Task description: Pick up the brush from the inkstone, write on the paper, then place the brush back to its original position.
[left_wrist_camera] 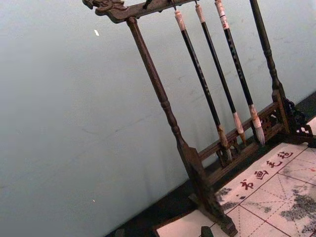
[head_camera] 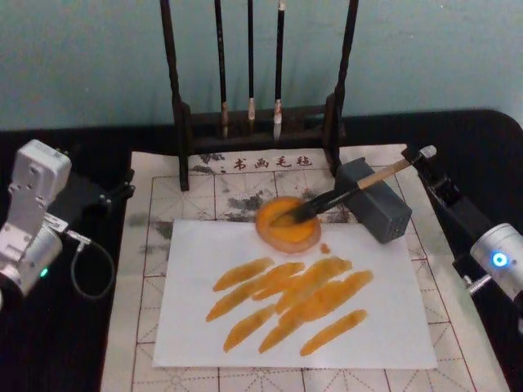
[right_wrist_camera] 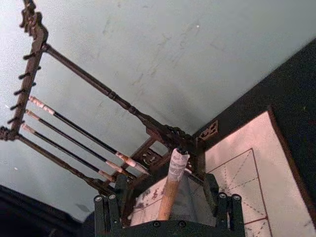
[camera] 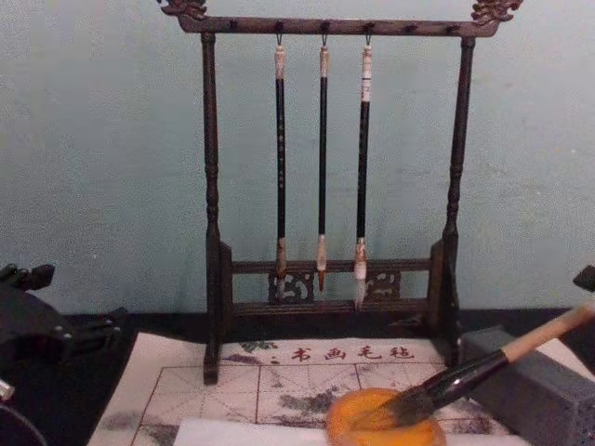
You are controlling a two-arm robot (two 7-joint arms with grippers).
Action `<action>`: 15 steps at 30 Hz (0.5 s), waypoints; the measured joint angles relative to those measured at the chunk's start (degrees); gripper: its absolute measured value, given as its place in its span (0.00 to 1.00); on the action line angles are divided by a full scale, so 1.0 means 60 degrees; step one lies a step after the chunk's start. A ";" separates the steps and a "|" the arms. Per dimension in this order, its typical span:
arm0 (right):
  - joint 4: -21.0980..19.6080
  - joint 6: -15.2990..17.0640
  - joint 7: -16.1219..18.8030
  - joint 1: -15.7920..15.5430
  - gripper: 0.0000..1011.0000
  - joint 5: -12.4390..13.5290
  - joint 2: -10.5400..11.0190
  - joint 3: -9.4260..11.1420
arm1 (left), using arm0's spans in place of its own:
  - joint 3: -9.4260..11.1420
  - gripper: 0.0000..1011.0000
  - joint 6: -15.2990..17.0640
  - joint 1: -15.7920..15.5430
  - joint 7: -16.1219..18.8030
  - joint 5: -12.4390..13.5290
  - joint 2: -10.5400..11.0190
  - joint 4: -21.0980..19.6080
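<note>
Black table, felt mat (red grid, grey stains) flat on it, brush rack at far edge.

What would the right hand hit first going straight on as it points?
The brush: its capped handle end sits inside the open right hand. Straight on, the hand would likely run down the handle onto the grey block. The idle left hand sits at left.

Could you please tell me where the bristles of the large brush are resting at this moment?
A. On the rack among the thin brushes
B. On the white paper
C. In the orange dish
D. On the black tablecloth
C: the brush lies slanted with its dark bristles in the orange dish, while its pale handle leans over the grey block.
</note>
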 joint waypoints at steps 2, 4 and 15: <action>0.0127 0.0070 0.0029 0.0083 0.99 0.0192 -0.0054 -0.0004 | 0.0000 0.99 0.0000 0.0001 0.0000 0.0000 0.0001 0.0000; 0.0194 0.0108 0.0051 0.0134 0.99 0.0313 -0.0077 -0.0013 | 0.0000 0.99 0.0000 0.0001 0.0000 0.0000 0.0000 0.0000; 0.0628 0.0255 0.0224 0.0423 0.99 0.0866 -0.0153 -0.0199 | 0.0000 0.99 0.0000 0.0000 0.0000 0.0000 0.0000 0.0000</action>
